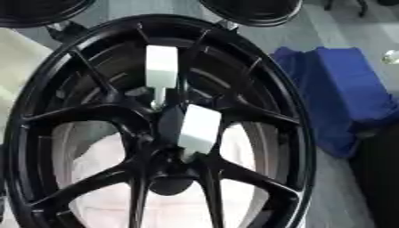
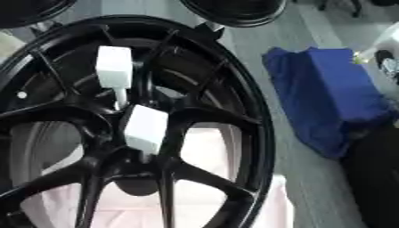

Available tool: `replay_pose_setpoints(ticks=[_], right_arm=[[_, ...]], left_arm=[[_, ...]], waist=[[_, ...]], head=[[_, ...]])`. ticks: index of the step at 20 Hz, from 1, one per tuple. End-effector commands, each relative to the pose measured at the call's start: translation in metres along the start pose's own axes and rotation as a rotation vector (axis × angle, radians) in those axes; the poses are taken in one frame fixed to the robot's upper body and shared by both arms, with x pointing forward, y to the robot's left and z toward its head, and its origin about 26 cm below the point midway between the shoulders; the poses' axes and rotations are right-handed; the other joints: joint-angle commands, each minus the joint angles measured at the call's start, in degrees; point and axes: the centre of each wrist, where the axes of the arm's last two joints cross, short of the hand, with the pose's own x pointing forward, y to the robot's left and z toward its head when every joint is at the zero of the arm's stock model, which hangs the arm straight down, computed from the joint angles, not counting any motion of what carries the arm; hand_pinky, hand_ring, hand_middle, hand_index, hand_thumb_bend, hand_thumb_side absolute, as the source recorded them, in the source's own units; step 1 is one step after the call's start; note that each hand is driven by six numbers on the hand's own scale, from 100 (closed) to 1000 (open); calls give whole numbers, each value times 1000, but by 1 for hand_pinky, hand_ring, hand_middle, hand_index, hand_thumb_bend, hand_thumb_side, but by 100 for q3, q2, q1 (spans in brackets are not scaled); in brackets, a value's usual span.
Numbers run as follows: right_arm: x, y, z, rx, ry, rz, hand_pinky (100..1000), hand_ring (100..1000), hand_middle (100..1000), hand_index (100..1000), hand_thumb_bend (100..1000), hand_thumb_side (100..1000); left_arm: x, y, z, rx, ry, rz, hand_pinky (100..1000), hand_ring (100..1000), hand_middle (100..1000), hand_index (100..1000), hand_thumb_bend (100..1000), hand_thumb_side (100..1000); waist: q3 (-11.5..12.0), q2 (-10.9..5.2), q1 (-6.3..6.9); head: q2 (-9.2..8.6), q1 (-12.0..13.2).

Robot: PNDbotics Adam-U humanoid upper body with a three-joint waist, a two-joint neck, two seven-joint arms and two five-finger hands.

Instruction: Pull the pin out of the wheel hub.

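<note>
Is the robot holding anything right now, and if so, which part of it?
Nothing is held: only part of the right hand shows, at the right edge. Two white pins stand in the middle of the black wheel hub, untouched.

A crumpled blue cloth bundle (image 1: 339, 95) is seen on the grey floor (image 1: 269, 38) at the right. Two round black objects (image 1: 253, 10), possibly further wheels, are cut off at the top edge.
</note>
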Motion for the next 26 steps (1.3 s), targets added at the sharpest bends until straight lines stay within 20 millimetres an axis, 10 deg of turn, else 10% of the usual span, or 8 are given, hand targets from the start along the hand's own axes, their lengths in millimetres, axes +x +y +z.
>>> replay_pose_setpoints(ticks=[1,3,8,17,26], right_arm=[[12,-6,-2,-17,-54,4,909,913,905,827,520,217],[18,-4,0,-23,-98,-34,901,892,872,823,393,472],[35,5,4,-15,-172,-165,874,809,789,765,100,693],[54,18,-2,68,-398,-398,830,660,606,616,160,421],[59,50,1,198,-533,-566,833,655,602,610,100,442]], left_arm=[[5,4,-2,8,-21,-4,948,543,517,718,214,639],[5,4,-2,9,-22,-3,948,543,516,718,215,638],[5,3,-2,6,-22,1,948,542,516,718,215,637],[6,1,-3,-4,-25,11,948,542,516,717,231,635],[6,-1,-3,-18,-39,20,946,539,514,715,215,627]], waist=[[-10,-175,26],[3,-187,30],[54,-201,29],[89,-269,69],[121,-273,144]], head=[[-69,5],[-79,3],[-53,-12],[-48,-76],[-89,-140]])
